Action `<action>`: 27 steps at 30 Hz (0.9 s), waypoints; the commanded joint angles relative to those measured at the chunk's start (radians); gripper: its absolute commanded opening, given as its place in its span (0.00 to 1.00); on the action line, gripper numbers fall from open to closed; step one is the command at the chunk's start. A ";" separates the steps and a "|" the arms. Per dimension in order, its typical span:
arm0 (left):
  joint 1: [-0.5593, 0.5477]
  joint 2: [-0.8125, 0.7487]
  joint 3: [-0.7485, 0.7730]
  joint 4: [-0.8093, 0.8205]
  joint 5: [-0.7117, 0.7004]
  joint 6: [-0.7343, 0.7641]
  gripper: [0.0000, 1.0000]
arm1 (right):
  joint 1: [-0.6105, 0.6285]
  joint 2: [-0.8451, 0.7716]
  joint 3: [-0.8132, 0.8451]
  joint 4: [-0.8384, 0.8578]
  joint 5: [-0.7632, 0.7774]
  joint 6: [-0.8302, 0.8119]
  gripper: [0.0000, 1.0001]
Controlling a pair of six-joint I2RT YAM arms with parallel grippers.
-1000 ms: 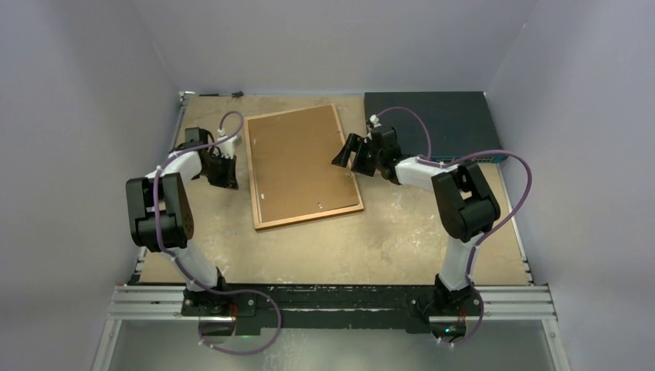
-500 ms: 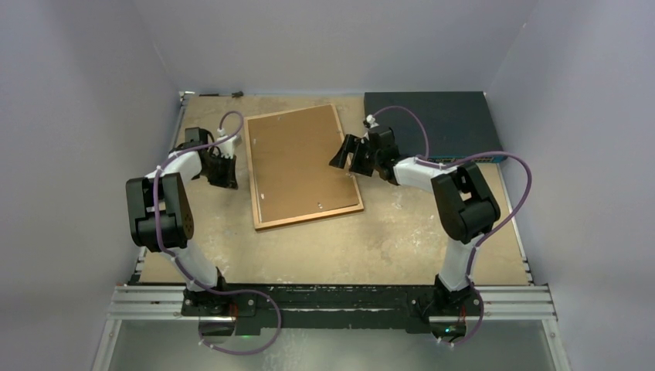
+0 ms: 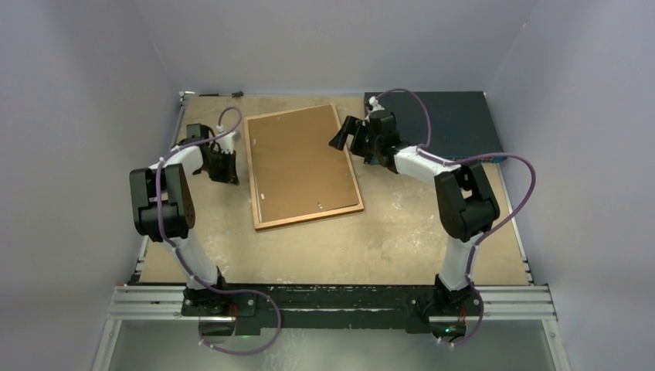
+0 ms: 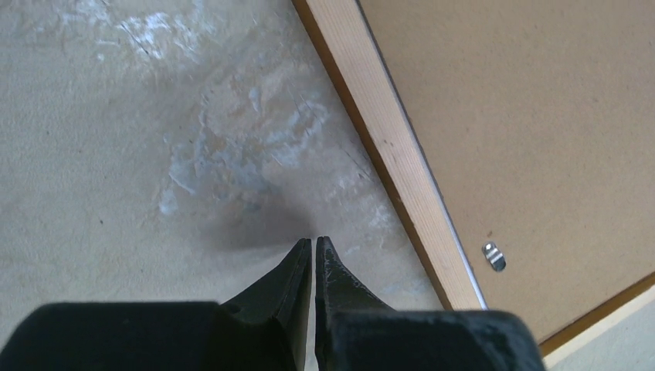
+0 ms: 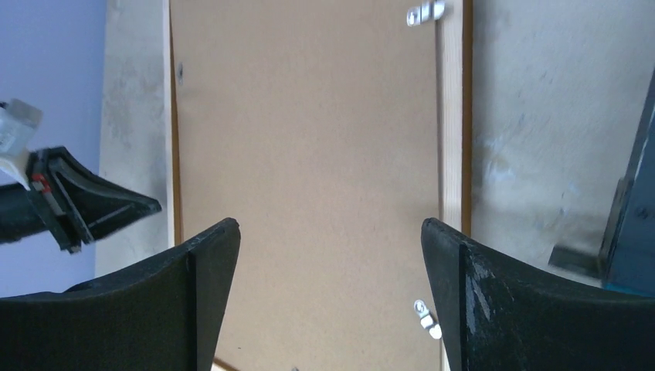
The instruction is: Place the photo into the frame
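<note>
The frame (image 3: 309, 217) lies face down mid-table, with a plain brown backing board (image 3: 301, 162) set in it. The photo is hidden. My left gripper (image 3: 230, 176) is shut and empty, low over the bare table just left of the frame's left rail (image 4: 394, 147); its tips (image 4: 313, 241) are apart from the wood. My right gripper (image 3: 346, 143) is open wide and empty above the board (image 5: 309, 139) near the frame's far right rail (image 5: 451, 116). The left gripper also shows in the right wrist view (image 5: 93, 205).
A dark blue flat box (image 3: 448, 124) lies at the back right, close behind the right gripper and also in the right wrist view (image 5: 633, 216). Small metal tabs (image 4: 493, 256) (image 5: 425, 317) sit at the board's edges. Grey walls enclose the table.
My right gripper has moved toward the far end along the frame's right rail, still open. My left gripper has shifted slightly toward the far end, still shut.
</note>
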 commanded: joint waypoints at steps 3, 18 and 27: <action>0.007 0.072 0.083 0.087 -0.022 -0.075 0.05 | -0.006 0.066 0.104 0.040 0.132 -0.025 0.91; -0.014 0.191 0.105 0.162 -0.006 -0.133 0.04 | 0.006 0.170 0.127 0.106 0.120 0.021 0.94; -0.040 0.164 0.021 0.173 0.031 -0.101 0.02 | 0.075 0.100 -0.013 0.169 0.052 0.078 0.95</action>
